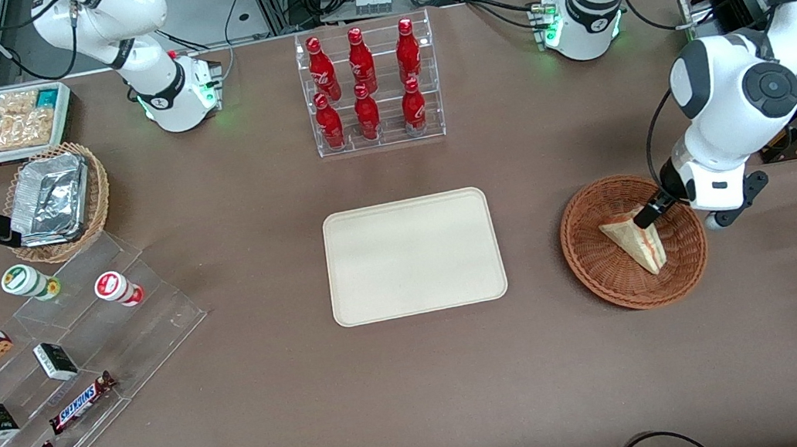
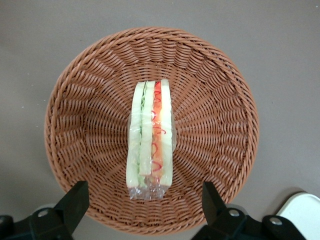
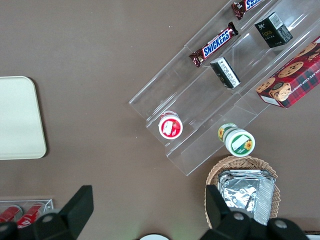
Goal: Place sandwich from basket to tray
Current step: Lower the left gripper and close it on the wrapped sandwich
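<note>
The gripper [image 2: 145,210] is held spread above the sandwich [image 2: 150,145], set on edge in the basket [image 2: 75,100]; its fingers [image 2: 75,200] are aligned to straddle the bread faces.

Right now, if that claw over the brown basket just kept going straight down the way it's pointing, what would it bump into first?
Most likely the sandwich. The gripper hangs open above the basket, its fingers set wide on either side of the sandwich, which stands on edge. How much gap remains is hard to judge.
</note>
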